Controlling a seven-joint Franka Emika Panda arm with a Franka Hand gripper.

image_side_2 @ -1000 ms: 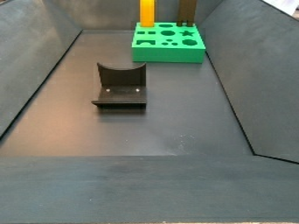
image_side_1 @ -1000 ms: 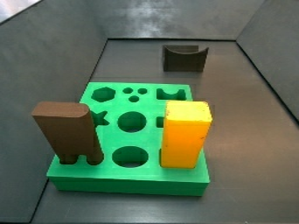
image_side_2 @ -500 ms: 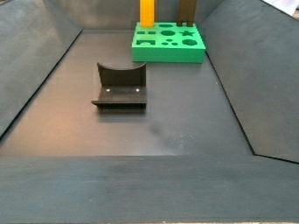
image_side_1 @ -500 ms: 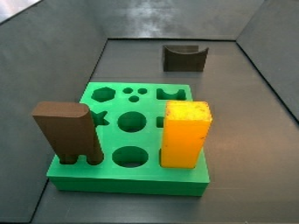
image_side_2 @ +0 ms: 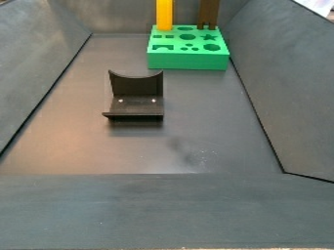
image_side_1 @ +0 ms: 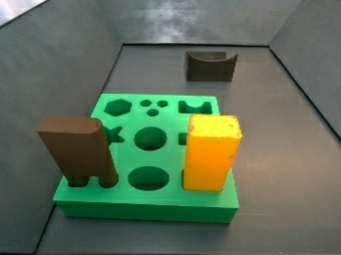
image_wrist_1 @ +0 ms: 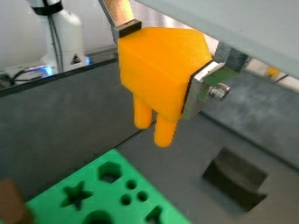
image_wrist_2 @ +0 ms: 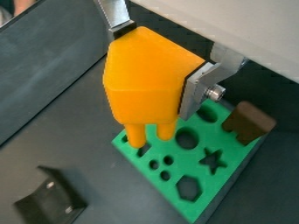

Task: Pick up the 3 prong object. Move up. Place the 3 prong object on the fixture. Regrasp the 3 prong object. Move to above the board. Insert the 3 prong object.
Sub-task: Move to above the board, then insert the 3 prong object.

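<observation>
In both wrist views my gripper (image_wrist_1: 163, 54) (image_wrist_2: 158, 59) is shut on the 3 prong object (image_wrist_1: 158, 74) (image_wrist_2: 138, 87), an orange-yellow block whose round prongs point down. It hangs well above the floor. The green board (image_wrist_2: 233, 171) (image_wrist_1: 82, 179) lies below it, with its shaped holes showing. The dark fixture (image_wrist_1: 239, 175) (image_wrist_2: 52, 201) stands apart from the board. Both side views show the board (image_side_1: 147, 211) (image_side_2: 189, 61) and the fixture (image_side_1: 209, 65) (image_side_2: 133, 96), but neither the gripper nor the 3 prong object.
A tall brown block (image_side_1: 76, 149) (image_wrist_2: 247, 121) and a tall yellow-orange block (image_side_1: 210, 149) (image_side_2: 164, 12) stand upright in the board. Sloped dark walls (image_side_2: 39, 88) close in the floor on every side.
</observation>
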